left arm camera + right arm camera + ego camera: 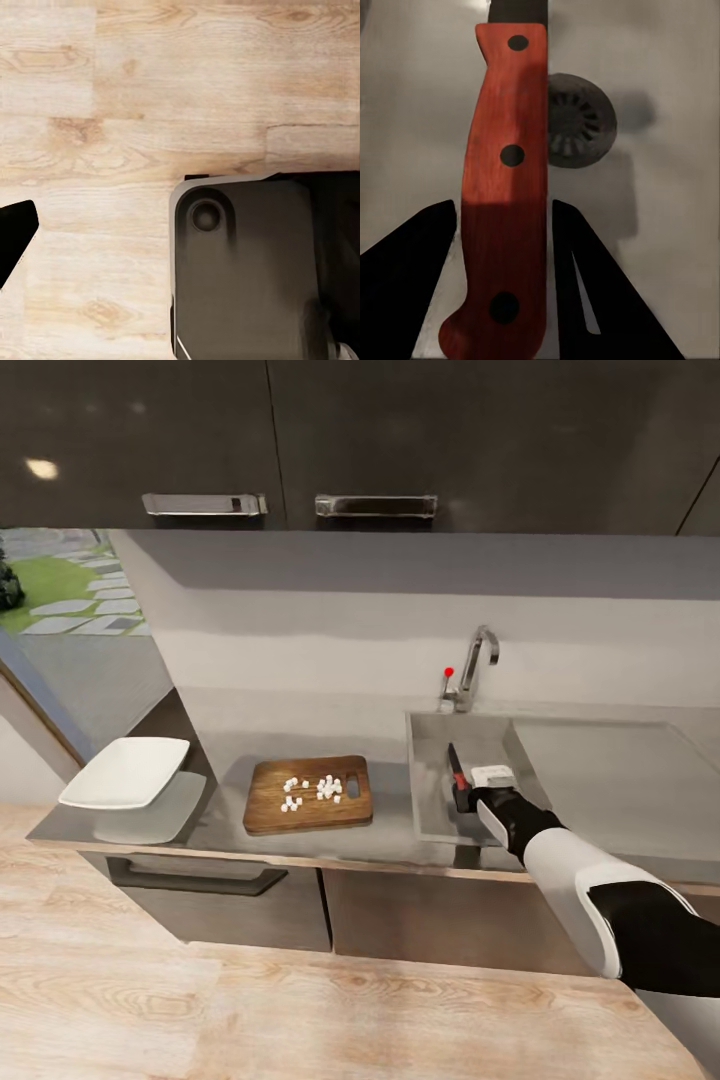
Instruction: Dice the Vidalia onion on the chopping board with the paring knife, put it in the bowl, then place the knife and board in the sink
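Note:
My right gripper [464,792] hangs over the sink [432,812] basin, open around the red handle of the paring knife [457,768], whose dark blade points toward the faucet. In the right wrist view the black fingers [412,285] flank the paring knife's handle [502,202], with the round drain [581,120] below. The brown chopping board [270,810] lies on the countertop [390,830] left of the sink, with diced onion [312,790] bits scattered on it. The white bowl [125,772] sits at the counter's left end. My left gripper [180,225] hangs open over the wooden floor, one dark fingertip [15,240] showing.
The chrome faucet [478,660] with its red knob [449,672] stands behind the basin. The drainboard [620,780] stretches to the right. Dark wall cabinets [300,440] hang above. In the left wrist view a dark grey part of my base [247,277] covers the floor.

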Available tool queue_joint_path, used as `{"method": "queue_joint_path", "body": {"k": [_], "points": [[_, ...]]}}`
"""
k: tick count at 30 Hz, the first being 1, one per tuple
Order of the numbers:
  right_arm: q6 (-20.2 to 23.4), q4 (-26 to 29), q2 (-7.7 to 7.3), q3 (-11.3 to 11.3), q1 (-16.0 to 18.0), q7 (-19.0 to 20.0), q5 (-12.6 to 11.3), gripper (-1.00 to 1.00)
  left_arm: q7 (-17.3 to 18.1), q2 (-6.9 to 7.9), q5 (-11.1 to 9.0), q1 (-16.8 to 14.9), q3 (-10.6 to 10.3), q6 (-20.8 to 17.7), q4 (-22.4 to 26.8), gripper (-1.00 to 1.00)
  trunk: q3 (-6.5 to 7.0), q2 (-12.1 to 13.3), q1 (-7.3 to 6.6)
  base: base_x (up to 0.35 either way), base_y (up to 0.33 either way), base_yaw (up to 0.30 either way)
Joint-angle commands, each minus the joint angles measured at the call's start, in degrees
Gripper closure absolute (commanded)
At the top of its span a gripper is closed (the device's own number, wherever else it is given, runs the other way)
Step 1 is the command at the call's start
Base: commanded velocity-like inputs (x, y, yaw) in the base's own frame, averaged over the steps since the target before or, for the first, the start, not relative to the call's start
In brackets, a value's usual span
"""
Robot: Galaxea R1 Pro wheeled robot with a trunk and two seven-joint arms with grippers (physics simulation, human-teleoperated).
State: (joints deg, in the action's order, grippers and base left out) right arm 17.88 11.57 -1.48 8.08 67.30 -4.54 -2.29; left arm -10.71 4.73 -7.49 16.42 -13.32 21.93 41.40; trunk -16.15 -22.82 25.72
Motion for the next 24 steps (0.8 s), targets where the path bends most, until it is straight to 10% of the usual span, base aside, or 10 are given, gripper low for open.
{"method": "queue_joint_path", "body": {"k": [1,24], "points": [[0.3,0.0,0.06,0.4,0.0,-0.2,-0.3,1.00,-0.5,0.11,-0.6,0.0,-0.5,0.1,0.1,-1.00,-0.09,-0.1,0.06,0.258,0.137,0.000],[-1.9,-5.8,1.15,0.4,0.0,-0.2,-0.3,1.00,-0.5,0.15,-0.6,0.0,-0.5,0.1,0.1,-1.00,-0.09,-0.1,0.06,0.066,0.040,0.000]]}}
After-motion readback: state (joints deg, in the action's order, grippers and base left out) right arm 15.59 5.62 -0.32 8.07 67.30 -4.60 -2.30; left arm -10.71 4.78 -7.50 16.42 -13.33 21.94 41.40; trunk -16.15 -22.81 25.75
